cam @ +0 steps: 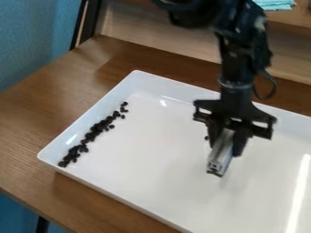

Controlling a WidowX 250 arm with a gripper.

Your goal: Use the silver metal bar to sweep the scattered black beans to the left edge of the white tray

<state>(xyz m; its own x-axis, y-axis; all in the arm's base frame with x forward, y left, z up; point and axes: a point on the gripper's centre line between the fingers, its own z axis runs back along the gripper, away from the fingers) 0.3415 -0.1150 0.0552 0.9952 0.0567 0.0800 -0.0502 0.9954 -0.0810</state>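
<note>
the near rim of a white tray (146, 175) is set on a wooden table (24, 150), its broad base well supported. inside it, a pale grey piece (220, 157) is held on a slant, its lower end pointed down near the tray floor; whether the floor is touched cannot be told. it is gripped by the black gripper (226, 146), which is closed only as far as the piece's width allows, seemingly so that the lower end is left free. along the left wall, dark beads (96, 129) are gathered in a narrow strip, perhaps kept in by that wall; one stray bead (206, 138) lies beside the gripper. farther back, a teal cloth (274, 4) is seen.
</note>
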